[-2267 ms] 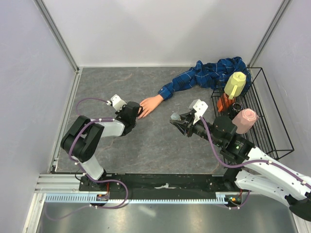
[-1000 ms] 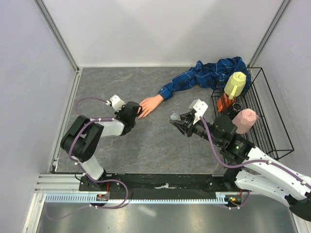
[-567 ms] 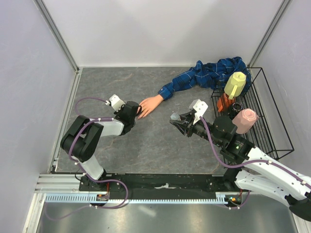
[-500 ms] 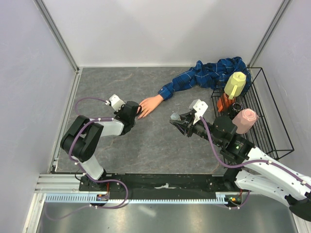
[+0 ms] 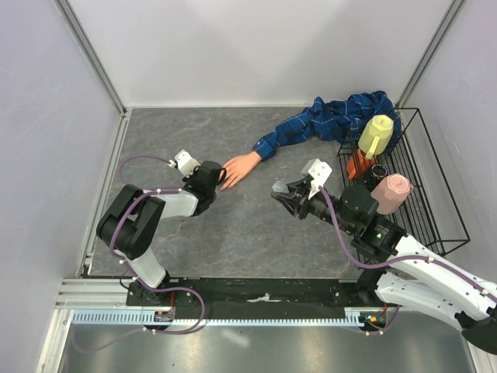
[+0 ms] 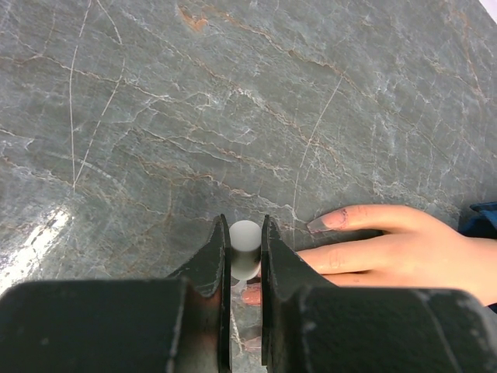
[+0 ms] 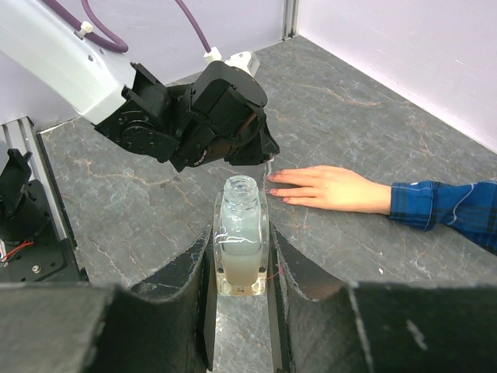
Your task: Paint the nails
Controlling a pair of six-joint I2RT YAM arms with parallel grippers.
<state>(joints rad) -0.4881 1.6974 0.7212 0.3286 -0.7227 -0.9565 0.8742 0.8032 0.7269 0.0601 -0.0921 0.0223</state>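
The peach mannequin hand lies flat on the grey table, coming out of a blue plaid sleeve. Its nails are small and pinkish at the fingertips. My left gripper is shut on a white cap with a thin brush, held right over a lower fingertip nail. In the top view this gripper sits at the fingertips. My right gripper is shut on a small clear open bottle with milky liquid, upright, a short way to the right of the hand.
A black wire rack stands at the right, holding a yellow mug, a pink cup and an orange item. The sleeve's bunched end lies against the rack. Walls enclose the table on the left, back and right.
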